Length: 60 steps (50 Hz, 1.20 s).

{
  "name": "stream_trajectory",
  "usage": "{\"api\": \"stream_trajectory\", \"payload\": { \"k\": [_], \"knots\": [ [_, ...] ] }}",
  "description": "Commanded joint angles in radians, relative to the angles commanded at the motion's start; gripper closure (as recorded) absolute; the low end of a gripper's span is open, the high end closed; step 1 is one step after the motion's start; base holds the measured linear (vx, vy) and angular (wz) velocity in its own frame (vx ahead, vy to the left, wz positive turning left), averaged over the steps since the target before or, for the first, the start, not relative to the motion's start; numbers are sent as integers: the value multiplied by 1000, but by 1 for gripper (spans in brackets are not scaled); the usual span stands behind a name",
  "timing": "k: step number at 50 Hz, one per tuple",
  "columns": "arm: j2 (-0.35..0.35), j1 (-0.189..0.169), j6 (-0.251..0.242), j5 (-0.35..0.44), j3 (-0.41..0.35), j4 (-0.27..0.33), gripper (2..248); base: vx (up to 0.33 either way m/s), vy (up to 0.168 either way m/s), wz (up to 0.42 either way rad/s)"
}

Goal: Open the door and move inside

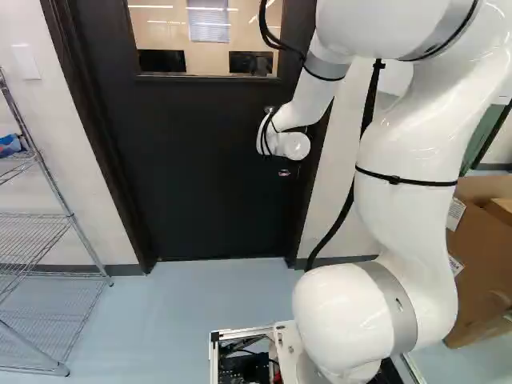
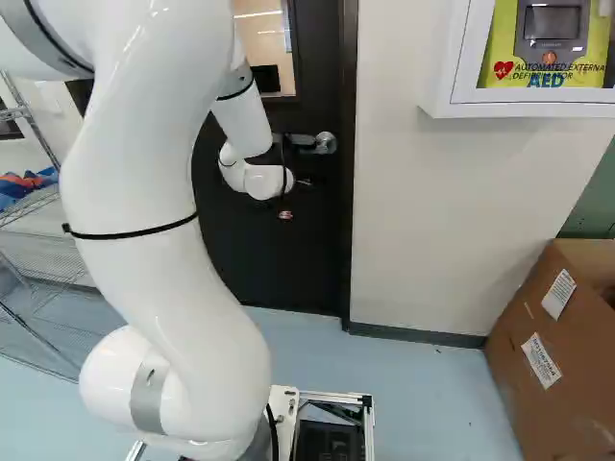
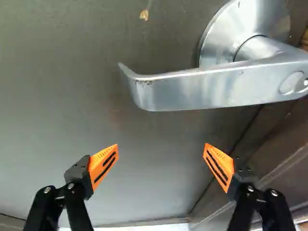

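Observation:
The dark door (image 1: pixel 200 176) stands shut in its frame, straight ahead in both base views. My gripper (image 2: pixel 285 213) is mostly lost against it, just below the silver lever handle (image 2: pixel 309 143). In the wrist view the lever (image 3: pixel 202 91) runs across, beyond the fingertips and offset from the space between them, untouched. Its round base (image 3: pixel 243 33) sits near the door's edge. The gripper (image 3: pixel 161 161) is open there, its orange pads wide apart with only door surface behind the gap.
A wire shelf rack (image 1: pixel 36 232) stands left of the door. Right of it are a pale wall (image 2: pixel 452 221), a white wall cabinet (image 2: pixel 437 91) with a defibrillator, and a cardboard box (image 2: pixel 538 355) on the floor. The door has a window (image 1: pixel 208 36).

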State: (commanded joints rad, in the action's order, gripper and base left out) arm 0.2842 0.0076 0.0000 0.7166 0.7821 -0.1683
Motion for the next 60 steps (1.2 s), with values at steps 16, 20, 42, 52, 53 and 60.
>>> {"api": "stream_trajectory", "payload": {
  "k": [16, 20, 42, 52, 53, 60],
  "knots": [
    [67, 27, 0, -16, 80, -87, 3, 0, 0, 0],
    [83, 34, 0, -20, 99, -107, 3, 0, 0, 0],
    [169, 72, 0, -23, 207, -192, 3, 0, 0, 0],
    [208, 89, 0, -23, 258, -206, 3, 0, 0, 0],
    [212, 90, 0, -23, 263, -206, 3, 0, 0, 0],
    [240, 101, 0, -23, 299, -209, 3, 0, 0, 0]
  ]
}}
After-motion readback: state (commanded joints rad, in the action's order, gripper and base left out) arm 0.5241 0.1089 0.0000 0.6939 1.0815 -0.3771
